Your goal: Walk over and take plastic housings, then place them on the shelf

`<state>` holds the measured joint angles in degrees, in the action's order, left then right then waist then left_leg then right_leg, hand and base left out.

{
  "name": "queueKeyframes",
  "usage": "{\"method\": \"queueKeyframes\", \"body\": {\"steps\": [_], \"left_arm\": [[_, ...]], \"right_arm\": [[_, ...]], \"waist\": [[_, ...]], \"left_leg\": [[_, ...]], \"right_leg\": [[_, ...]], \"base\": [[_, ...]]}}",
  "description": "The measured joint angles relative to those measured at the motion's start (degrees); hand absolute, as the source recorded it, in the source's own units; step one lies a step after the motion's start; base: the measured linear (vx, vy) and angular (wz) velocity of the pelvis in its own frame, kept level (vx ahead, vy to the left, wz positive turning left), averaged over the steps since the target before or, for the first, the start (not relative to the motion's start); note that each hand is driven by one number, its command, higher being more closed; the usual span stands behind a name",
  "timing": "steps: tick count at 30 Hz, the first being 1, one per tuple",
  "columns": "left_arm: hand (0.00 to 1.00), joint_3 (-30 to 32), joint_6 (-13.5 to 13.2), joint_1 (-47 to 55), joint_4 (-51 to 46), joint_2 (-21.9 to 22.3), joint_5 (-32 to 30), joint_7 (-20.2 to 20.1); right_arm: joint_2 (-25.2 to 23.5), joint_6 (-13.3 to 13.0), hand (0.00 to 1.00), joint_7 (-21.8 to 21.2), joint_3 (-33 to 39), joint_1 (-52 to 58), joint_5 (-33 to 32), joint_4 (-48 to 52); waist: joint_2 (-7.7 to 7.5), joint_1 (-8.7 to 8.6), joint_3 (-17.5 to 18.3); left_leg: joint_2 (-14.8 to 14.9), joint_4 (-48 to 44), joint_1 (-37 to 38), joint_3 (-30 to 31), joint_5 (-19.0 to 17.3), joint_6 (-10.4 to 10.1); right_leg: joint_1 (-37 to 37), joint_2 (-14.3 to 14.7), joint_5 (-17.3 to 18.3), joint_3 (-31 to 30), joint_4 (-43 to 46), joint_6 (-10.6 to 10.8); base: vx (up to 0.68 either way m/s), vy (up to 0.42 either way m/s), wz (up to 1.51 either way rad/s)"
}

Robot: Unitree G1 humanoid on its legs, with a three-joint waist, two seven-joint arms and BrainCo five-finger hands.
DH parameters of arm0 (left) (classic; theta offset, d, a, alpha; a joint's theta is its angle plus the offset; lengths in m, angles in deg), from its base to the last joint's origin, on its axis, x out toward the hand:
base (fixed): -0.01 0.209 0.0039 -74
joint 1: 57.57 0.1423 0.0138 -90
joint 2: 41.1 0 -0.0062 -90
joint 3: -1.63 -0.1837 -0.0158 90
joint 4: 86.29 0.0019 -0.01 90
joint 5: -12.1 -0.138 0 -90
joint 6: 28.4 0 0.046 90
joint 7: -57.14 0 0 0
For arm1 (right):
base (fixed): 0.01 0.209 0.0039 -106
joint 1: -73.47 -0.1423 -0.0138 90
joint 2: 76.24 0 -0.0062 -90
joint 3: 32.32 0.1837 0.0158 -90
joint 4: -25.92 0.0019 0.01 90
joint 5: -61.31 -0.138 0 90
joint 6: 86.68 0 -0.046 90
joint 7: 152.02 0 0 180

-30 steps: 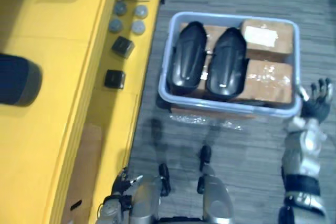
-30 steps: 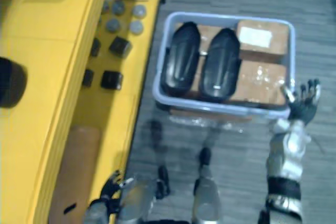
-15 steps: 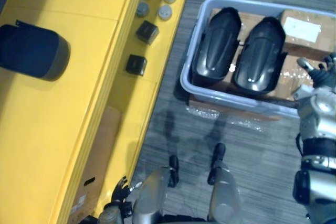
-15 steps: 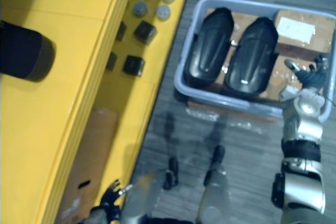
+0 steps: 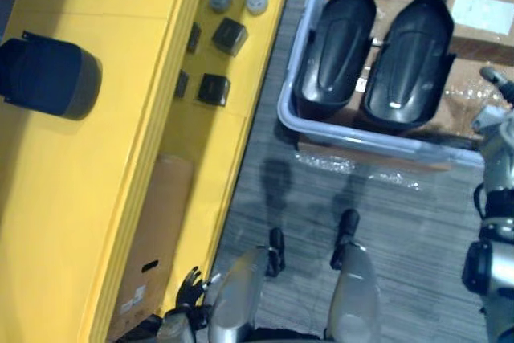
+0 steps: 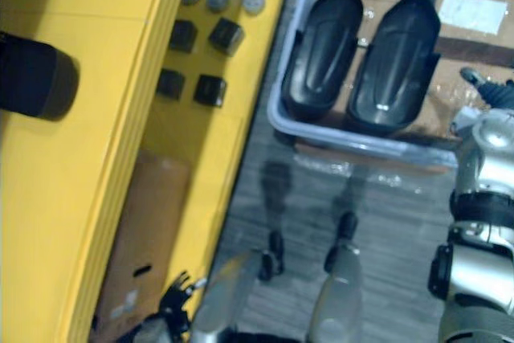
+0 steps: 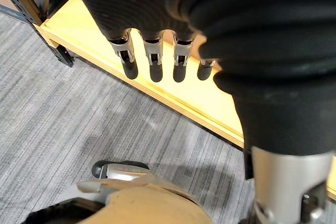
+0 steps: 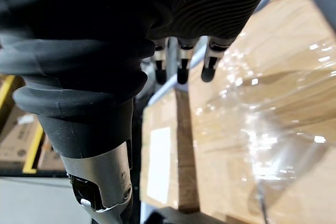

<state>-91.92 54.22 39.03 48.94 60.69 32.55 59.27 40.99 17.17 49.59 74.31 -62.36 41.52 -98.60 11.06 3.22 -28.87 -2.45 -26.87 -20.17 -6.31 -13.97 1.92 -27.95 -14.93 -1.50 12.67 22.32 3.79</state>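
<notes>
Lying side by side in the bin (image 5: 361,144) on cardboard boxes (image 5: 482,14): two black plastic housings (image 5: 333,54). Over the bin's right end, right hand (image 6: 496,98), fingers (image 8: 181,72) straight, empty; left hand (image 5: 189,291) well clear of the bin, relaxed. Probably light, stiff, slick; grip along side edges.

The grey bin (image 5: 361,145) and the right hand (image 6: 496,95) both run off the right edge, and the two black housings (image 5: 333,50) hide much of the cardboard boxes (image 5: 480,12) beneath them.
</notes>
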Motion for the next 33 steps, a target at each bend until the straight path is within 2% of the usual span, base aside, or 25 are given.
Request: {"method": "queueKeyframes", "body": {"steps": [5, 12, 20, 25, 27, 33], "left_arm": [[0.00, -0.1, 0.1, 0.0, -0.2, 0.2, 1.7, -0.2], [0.00, -0.4, 1.1, 0.1, -0.9, 0.1, 2.2, -0.4], [0.00, -0.6, 1.5, 0.2, -1.3, 0.1, 4.0, -0.8], [0.00, -1.3, 1.5, 0.1, -1.4, -0.2, 4.4, -1.0], [0.00, -1.4, 1.5, 0.1, -1.5, -0.3, 4.5, -1.1], [0.00, -1.8, 1.5, 0.1, -1.3, -0.3, 6.2, -1.0]], "right_arm": [[1.4, 0.0, 0.00, -0.4, -2.1, -1.1, 1.5, 0.5], [2.5, 0.0, 0.00, -1.7, -3.9, -4.3, 2.9, 0.8], [2.9, 1.1, 0.00, -4.1, -6.9, -5.8, 5.0, 1.6], [3.0, 5.3, 0.00, -5.7, -9.6, -7.8, 7.2, 1.2], [3.0, 8.3, 0.00, -6.2, -11.0, -8.6, 7.3, -0.6], [3.0, 12.8, 0.00, -5.5, -12.4, -9.3, 8.4, -2.7]], "waist": [[0.56, 0.15, 0.1], [0.69, 0.72, 0.1], [0.71, 1.23, 0.1], [0.74, 1.99, 0.2], [0.78, 2.29, 0.2], [1.10, 2.54, 0.4]], "left_leg": [[-0.1, -1.5, -1.4, 0.4, -0.3, -0.4], [0.2, -3.4, -3.2, 0.9, -0.8, -1.1], [0.4, -4.7, -5.0, 1.0, -1.0, -1.3], [0.5, -5.8, -6.7, 1.1, -1.2, -1.5], [0.6, -6.2, -7.0, 1.2, -1.2, -1.5], [0.7, -7.1, -8.1, 1.7, -1.2, -1.5]], "right_leg": [[-2.2, -1.1, 2.8, 0.3, 3.8, -0.1], [-4.7, -1.6, 4.8, 0.8, 7.4, -0.7], [-6.3, -2.1, 5.5, 1.2, 9.2, -1.2], [-8.0, -2.2, 5.7, 1.2, 10.5, -1.5], [-8.1, -2.3, 5.8, 1.3, 10.7, -1.5], [-8.3, -2.3, 5.8, 1.9, 10.6, -1.5]], "base": [[0.00, -0.025, 0.07], [0.00, -0.031, 0.05], [0.00, -0.003, 0.03], [0.00, -0.001, 0.01], [-0.01, -0.004, 0.03], [-0.01, 0.009, 0.04]]}}
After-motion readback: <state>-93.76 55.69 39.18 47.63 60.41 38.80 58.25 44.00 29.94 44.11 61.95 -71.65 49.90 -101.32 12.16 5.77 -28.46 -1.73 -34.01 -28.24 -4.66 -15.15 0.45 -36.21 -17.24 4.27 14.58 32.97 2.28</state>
